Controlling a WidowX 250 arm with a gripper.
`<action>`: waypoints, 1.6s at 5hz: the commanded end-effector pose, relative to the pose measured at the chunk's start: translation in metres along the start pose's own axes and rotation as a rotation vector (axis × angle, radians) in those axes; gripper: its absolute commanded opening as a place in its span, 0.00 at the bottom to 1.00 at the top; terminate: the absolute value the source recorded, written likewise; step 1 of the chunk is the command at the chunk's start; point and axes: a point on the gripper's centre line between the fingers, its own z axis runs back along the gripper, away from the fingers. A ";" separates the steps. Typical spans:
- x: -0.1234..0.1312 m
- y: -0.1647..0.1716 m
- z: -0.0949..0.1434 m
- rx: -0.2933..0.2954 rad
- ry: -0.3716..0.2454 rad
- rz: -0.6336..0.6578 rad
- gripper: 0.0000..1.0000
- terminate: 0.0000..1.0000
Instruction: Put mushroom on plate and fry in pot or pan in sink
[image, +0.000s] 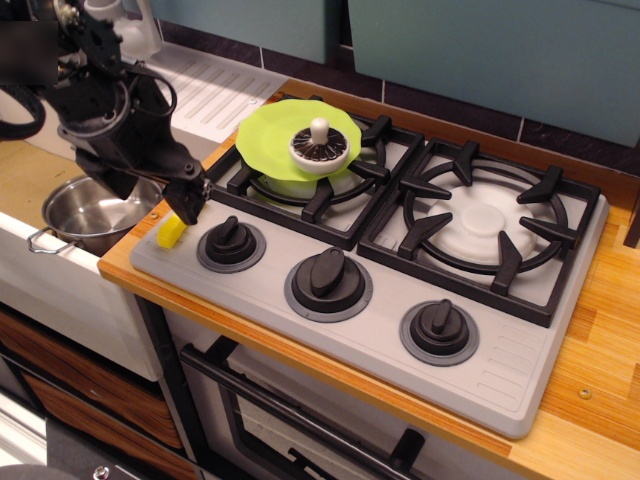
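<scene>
The mushroom (320, 148) sits gills up on the lime-green plate (268, 135), which rests on the left burner grate. The yellow fry (171, 231) lies on the stove's front left corner, and only its lower end shows. My black gripper (189, 205) is down on the fry's upper end and hides it. The fingers are dark and seen from behind, and the jaws stand wide open. The steel pot (92, 211) stands in the sink (28, 172) just left of the fry, partly behind my arm.
The grey stove (400, 300) has three black knobs (327, 272) along its front and a bare right burner (485, 225). A white drainboard (205, 88) lies behind the gripper. The wooden counter (600, 300) runs along the right.
</scene>
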 end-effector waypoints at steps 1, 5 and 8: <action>0.000 0.001 -0.012 -0.015 -0.039 -0.010 1.00 0.00; -0.010 0.007 -0.037 -0.072 -0.100 -0.041 1.00 0.00; -0.002 0.006 -0.036 -0.082 -0.080 -0.041 0.00 0.00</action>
